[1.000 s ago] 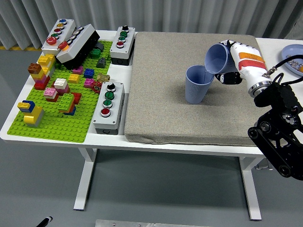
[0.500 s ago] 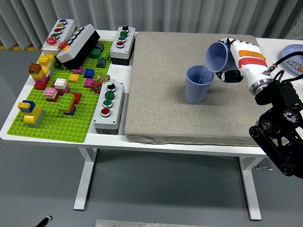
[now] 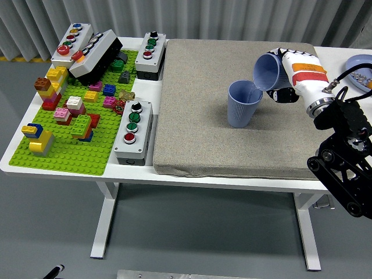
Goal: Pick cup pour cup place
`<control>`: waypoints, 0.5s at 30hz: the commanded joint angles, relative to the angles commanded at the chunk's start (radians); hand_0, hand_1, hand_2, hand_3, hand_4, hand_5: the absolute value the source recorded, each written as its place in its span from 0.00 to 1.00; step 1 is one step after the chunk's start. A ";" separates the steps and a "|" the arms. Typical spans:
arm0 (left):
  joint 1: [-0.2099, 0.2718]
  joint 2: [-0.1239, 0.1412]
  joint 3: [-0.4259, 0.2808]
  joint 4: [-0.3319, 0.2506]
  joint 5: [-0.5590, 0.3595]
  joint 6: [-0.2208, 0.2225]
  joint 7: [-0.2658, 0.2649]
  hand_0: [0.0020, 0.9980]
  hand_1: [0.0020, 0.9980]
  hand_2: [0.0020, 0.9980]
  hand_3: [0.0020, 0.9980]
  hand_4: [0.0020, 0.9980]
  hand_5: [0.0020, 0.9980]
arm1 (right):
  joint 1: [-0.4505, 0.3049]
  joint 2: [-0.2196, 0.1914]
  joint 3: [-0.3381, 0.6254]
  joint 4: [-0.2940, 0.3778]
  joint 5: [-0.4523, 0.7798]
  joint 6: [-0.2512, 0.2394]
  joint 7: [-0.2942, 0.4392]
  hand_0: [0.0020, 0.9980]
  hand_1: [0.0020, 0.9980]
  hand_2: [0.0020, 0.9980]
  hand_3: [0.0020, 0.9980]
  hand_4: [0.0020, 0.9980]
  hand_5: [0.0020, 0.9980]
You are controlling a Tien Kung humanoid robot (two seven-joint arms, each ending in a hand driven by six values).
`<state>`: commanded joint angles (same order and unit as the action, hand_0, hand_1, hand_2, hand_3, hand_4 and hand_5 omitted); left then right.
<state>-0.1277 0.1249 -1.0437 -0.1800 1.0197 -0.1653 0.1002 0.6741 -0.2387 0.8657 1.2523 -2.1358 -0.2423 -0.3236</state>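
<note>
Gripping a blue ribbed paper cup (image 3: 268, 71) at the upper right of the frame, the right hand (image 3: 288, 81) holds it tipped hard to the left, mouth aimed down at a second blue cup (image 3: 243, 103) standing upright just below and beside it on the mat; that tilt, with the rims close together, fits the pouring step, and a thin, clear stream can just be made out. From largest to smallest, the white desk (image 3: 87, 170) fills the frame, and most of its centre and right is covered by a grey fabric mat (image 3: 197, 122), probably there to give the cups a soft, non-slip footing and catch spills. Along the left side lies a green building-brick baseplate (image 3: 93, 152) studded with loose coloured bricks (image 3: 61, 110), kept well apart from the pouring. Around it sit grey push-button control boxes, one (image 3: 132, 131) at the mat's left edge, one (image 3: 150, 53) above it, and one (image 3: 72, 42) at the upper left leaning by a black box (image 3: 96, 56). At the far right edge, a blue plate (image 3: 360, 68) holds small items too small to identify. Orange and red bands mark the hand's white wrist; no writing is legible. The left hand is out of view.
</note>
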 joint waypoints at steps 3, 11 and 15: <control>-0.001 0.000 0.000 0.000 0.000 0.000 0.000 0.84 0.81 0.88 0.79 0.63 1.00 | 0.005 -0.005 -0.004 -0.001 -0.008 0.003 -0.002 0.80 0.68 0.55 0.67 0.79 0.18; 0.000 0.000 0.001 0.000 0.001 0.000 0.000 0.84 0.81 0.88 0.79 0.63 1.00 | 0.011 -0.013 -0.022 -0.004 -0.017 0.004 -0.005 0.80 0.68 0.55 0.67 0.79 0.17; 0.002 0.000 0.001 0.000 0.001 0.000 0.000 0.84 0.81 0.88 0.79 0.63 1.00 | 0.011 -0.011 -0.028 -0.003 -0.020 0.002 -0.011 0.81 0.68 0.55 0.67 0.79 0.16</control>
<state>-0.1254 0.1253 -1.0425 -0.1800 1.0205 -0.1655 0.1005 0.6846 -0.2499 0.8377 1.2489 -2.1558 -0.2402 -0.3348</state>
